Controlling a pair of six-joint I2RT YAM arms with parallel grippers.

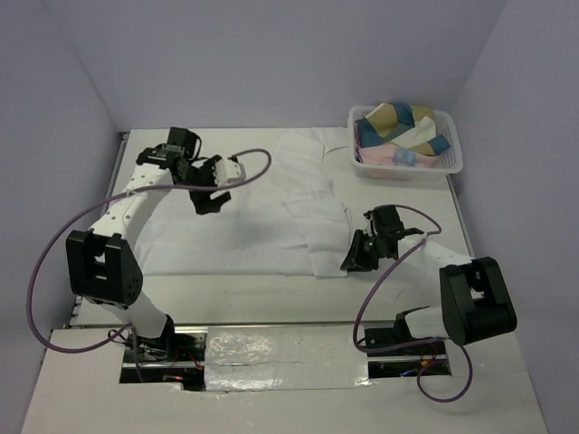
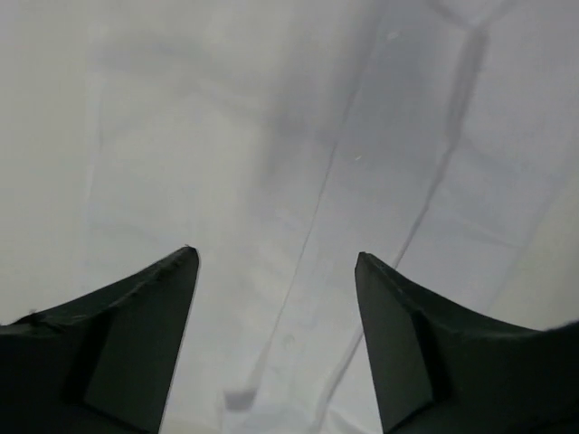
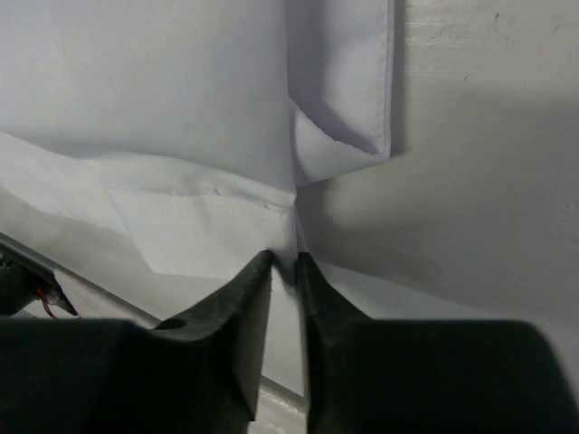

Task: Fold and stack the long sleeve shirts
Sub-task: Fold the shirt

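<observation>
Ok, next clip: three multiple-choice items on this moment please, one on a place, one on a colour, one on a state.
1. Where does the basket stand on the table?
A) near left corner
B) far right corner
C) in the middle

2. What colour is the shirt spread out on the table?
A) white
B) red
C) black

3. How is the left gripper?
A) shut on a sleeve
B) open over the shirt, holding nothing
C) out of view

Answers:
1 B: the top view shows it at the far right corner.
2 A: the cloth is plain white in every view.
3 B: its wrist view shows the fingers wide apart with only cloth below them.
</observation>
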